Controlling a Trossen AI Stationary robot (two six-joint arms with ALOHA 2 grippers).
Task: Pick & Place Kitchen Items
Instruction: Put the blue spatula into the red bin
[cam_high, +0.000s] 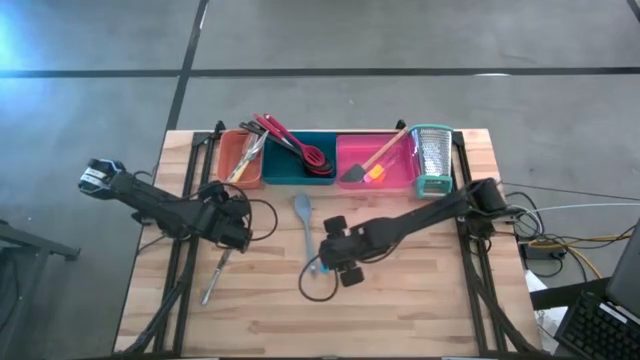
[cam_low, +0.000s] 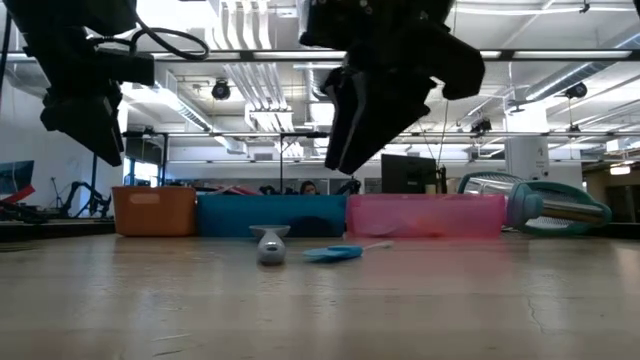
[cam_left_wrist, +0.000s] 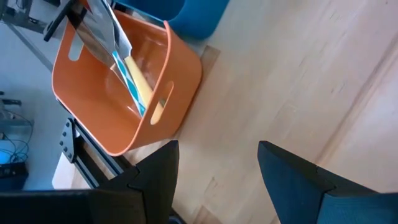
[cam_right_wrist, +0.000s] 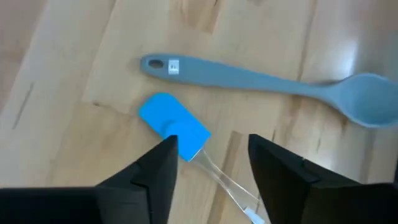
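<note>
A grey long-handled spoon (cam_high: 303, 222) (cam_right_wrist: 261, 81) and a small blue spatula with a clear handle (cam_right_wrist: 173, 127) (cam_high: 318, 266) lie flat on the wooden table. My right gripper (cam_right_wrist: 211, 168) (cam_high: 335, 255) hangs open above the spatula, one finger on either side of its clear handle, clear of it in the low view (cam_low: 355, 150). My left gripper (cam_left_wrist: 217, 180) (cam_high: 235, 228) is open above the table, near the orange tray (cam_left_wrist: 124, 93). A slim metal utensil (cam_high: 214, 280) lies on the table toward the near edge from it.
Along the far edge stand the orange tray (cam_high: 240, 160), a teal tray (cam_high: 300, 172) and a pink tray (cam_high: 385, 178), each holding utensils. A metal box grater (cam_high: 432, 158) lies to their right. Cables trail over the table by both arms.
</note>
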